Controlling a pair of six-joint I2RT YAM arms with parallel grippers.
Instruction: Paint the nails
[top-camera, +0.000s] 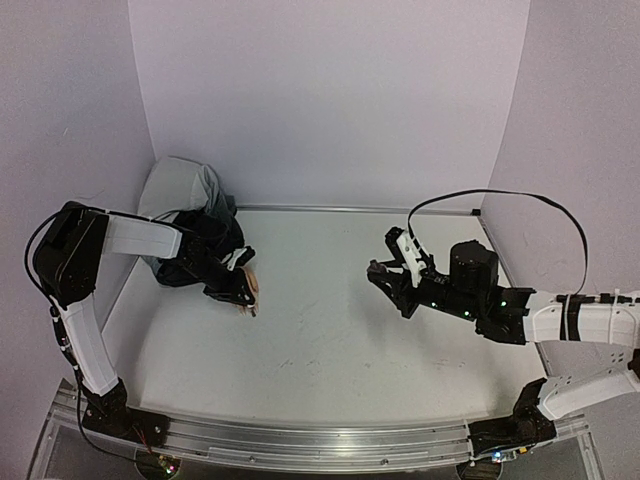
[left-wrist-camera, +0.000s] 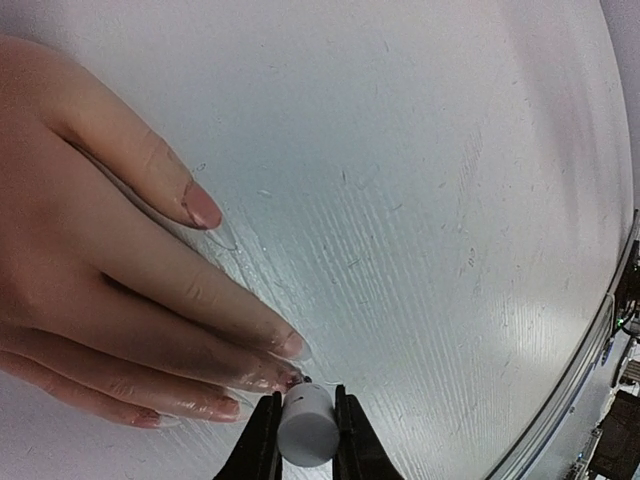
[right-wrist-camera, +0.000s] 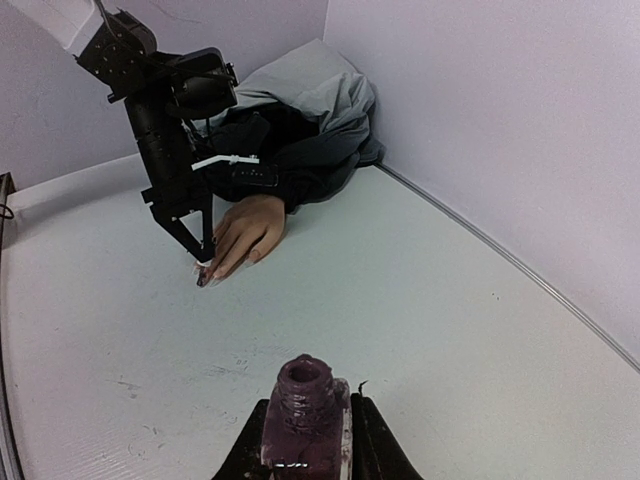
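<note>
The peach mannequin hand (top-camera: 248, 284) (left-wrist-camera: 90, 270) (right-wrist-camera: 247, 226) lies palm down at the left of the table, its black sleeve (right-wrist-camera: 270, 165) behind it. My left gripper (top-camera: 243, 298) (left-wrist-camera: 306, 432) (right-wrist-camera: 205, 262) is shut on the brush's white cap (left-wrist-camera: 307, 425). The brush tip touches the tip of one finger, whose nail (left-wrist-camera: 283, 378) looks wet and reddish. The other nails (left-wrist-camera: 203, 208) (left-wrist-camera: 292, 345) (left-wrist-camera: 229, 407) show beside it. My right gripper (top-camera: 385, 276) (right-wrist-camera: 306, 440) is shut on the uncapped dark purple polish bottle (right-wrist-camera: 304, 415), held upright above the table at the right.
A heap of grey and black cloth (top-camera: 192, 200) (right-wrist-camera: 310, 100) fills the back left corner. White walls close the back and both sides. An aluminium rail (top-camera: 320, 440) runs along the near edge. A black cable (top-camera: 500, 195) loops over my right arm.
</note>
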